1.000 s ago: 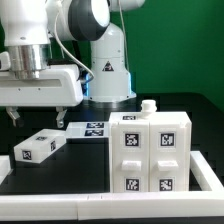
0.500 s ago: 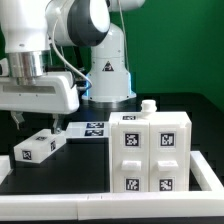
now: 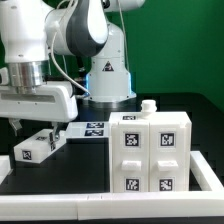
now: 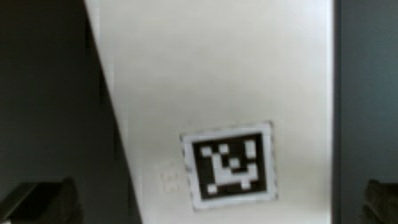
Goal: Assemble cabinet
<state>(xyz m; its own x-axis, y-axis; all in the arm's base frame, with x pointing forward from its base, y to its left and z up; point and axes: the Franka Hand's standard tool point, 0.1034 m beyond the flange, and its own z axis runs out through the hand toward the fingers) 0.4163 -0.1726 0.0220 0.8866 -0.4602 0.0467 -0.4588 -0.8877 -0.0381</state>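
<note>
White plastic makes up the cabinet (image 3: pixel 150 150), a boxy body standing at about 4 o'clock in the exterior view on the black worktop (image 3: pixel 80 165). Its near face carries four square black-and-white tags (image 3: pixel 130 140), two above and two below, with a seam running down between the two columns. A small white knob (image 3: pixel 148 105) pokes up from its top edge at 12 o'clock. A loose white block (image 3: pixel 38 146) of the same plastic lies well apart from the cabinet, out at 9 o'clock. It rests flat on the worktop, turned at a slant, with one tag on its end face. The fingers (image 3: pixel 37 127) hang from the arm (image 3: pixel 70 30) directly over that block, close above its top. They are spread wide. In the wrist view a dark fingertip (image 4: pixel 36 200) shows on either side of the block, each with a dark gap between it and the white surface, so nothing is gripped. That view shows the block's broad face as plain white but for one square marker (image 4: pixel 231 168), somewhat blurred. The marker board (image 3: pixel 92 128) lies flat on the worktop at about 11 o'clock from the cabinet, just beyond the block and in front of the arm's base.
</note>
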